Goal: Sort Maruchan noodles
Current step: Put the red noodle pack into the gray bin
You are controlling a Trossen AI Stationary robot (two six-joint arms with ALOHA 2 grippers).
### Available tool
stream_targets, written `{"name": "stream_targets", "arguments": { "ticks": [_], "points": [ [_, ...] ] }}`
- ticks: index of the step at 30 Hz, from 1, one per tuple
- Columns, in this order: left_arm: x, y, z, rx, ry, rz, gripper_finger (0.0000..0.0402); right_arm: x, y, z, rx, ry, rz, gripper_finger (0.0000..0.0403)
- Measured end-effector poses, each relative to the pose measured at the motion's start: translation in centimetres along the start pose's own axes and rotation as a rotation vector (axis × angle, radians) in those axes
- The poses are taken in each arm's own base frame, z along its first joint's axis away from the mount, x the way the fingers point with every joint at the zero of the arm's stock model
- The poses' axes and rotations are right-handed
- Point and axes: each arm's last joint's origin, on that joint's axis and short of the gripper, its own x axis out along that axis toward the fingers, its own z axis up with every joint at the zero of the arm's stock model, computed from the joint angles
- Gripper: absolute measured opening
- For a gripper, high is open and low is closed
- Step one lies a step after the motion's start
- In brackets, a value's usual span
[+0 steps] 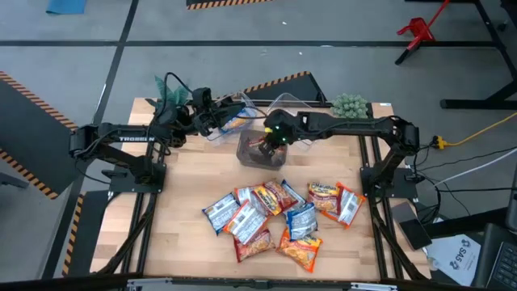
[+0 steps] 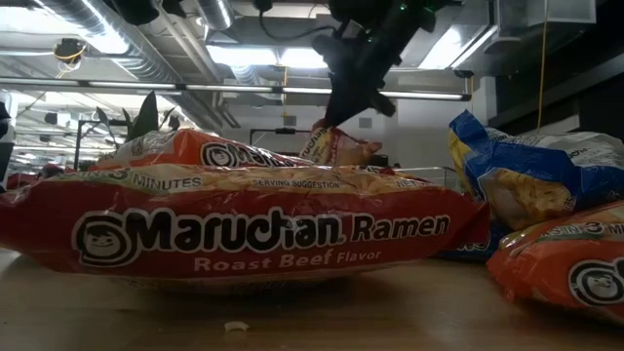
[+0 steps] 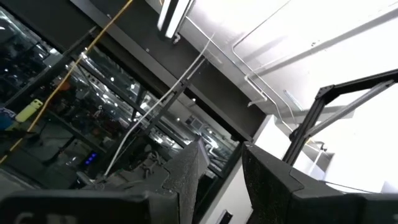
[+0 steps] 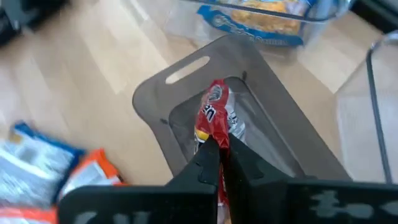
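Observation:
Several Maruchan packets in blue, orange and red-white wrappers lie in a loose pile on the near half of the table; in the low view a red Roast Beef packet fills the foreground. My right gripper is shut on a red-white packet above the grey bin. A blue packet lies in the clear bin behind it. My left gripper is beside that clear bin, tipped upward toward the ceiling, open and empty. My right gripper pinches the red-white packet between its two fingers at the packet's upper end, coming from above and pointing down. The packet hangs edge-on below the fingers, lifted clear, with its lower end over the grey bin's opening.
The grey bin's rim has a slot handle on its left side. A second clear container stands at the far edge, right of the first. A green plant and a green clump sit at the far corners. Bare wood lies between bins and pile.

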Motion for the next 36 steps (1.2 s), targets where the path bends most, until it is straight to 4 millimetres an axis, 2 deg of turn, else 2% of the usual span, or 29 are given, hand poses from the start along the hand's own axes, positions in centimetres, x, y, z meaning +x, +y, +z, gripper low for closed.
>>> {"name": "stream_targets", "arguments": {
  "ticks": [8, 18, 22, 29, 36],
  "points": [
    [0.0, 0.0, 0.0, 0.0, -0.018, 0.015, 0.0117, 0.0, 0.2, 0.7, 0.174, -0.06, 0.043, 0.0],
    [0.0, 0.1, 0.1, 0.001, -0.017, 0.012, 0.0117, 2.9, 0.5, 0.5, 0.328, -0.036, 0.106, 0.0],
    [0.0, 0.1, 0.1, 0.001, -0.01, 0.011, 0.0117, 3.8, 0.5, 0.3, 0.351, -0.013, 0.115, 0.0],
    [0.0, 0.1, 0.1, 0.002, -0.015, 0.014, 0.0117, 3.1, 0.6, 0.8, 0.356, -0.058, 0.122, 0.0],
    [0.0, 0.1, 0.1, 0.008, -0.017, 0.019, 0.0117, 3.5, 0.1, -0.2, 0.353, -0.002, 0.085, 0.0]
  ]
}}
